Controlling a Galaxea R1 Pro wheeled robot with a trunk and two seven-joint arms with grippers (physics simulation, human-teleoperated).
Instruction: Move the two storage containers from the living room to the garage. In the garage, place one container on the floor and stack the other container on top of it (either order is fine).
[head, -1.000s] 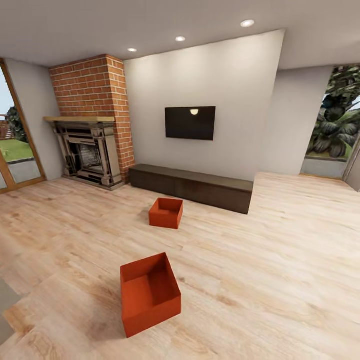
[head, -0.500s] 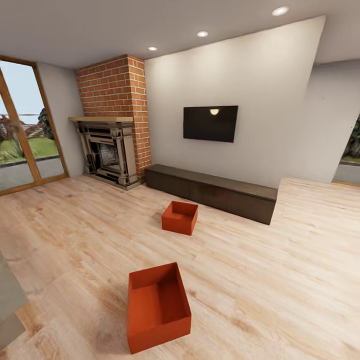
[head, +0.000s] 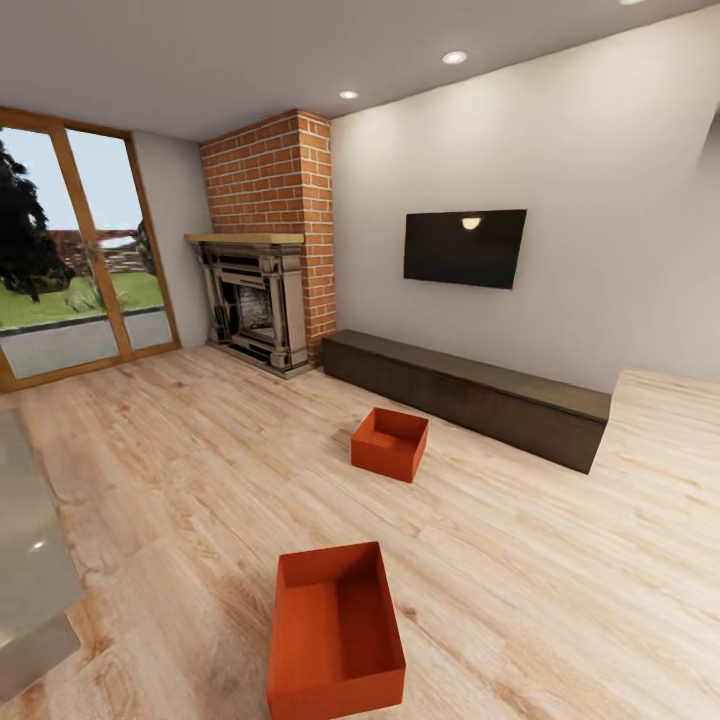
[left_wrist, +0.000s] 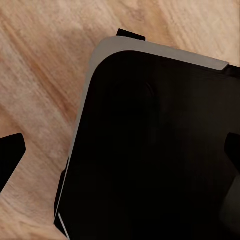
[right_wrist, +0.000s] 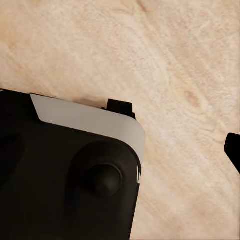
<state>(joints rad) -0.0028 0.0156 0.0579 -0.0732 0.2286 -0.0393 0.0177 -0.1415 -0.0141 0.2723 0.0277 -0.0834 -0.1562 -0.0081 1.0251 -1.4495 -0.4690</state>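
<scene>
Both boxes sit on the light wood floor (head: 180, 470) of the living room, so by the look of it nothing of the task is done yet. The near box (head: 335, 632) lies close in front of the robot, open side up; the far box (head: 390, 443) rests well beyond it, just short of the long dark bench (head: 470, 395) under the wall TV (head: 465, 247). The brick fireplace (head: 270, 240) and glass doors (head: 75, 250) stand off at the far side of the room.

In the left wrist view a dark fingertip (left_wrist: 10, 157) of the left pincer juts in beside the black robot body (left_wrist: 155, 145), over bare planks; in the right wrist view a fingertip (right_wrist: 233, 149) of the right pincer does the same. Whether either pincer is spread or pressed together cannot be told from these slivers, but neither has a box between its tips, and no box lies near them.

All that is left, I judge: reaching the near box, gripping it, carrying it to the garage, setting it on the concrete, then fetching the second and stacking it on top.
</scene>
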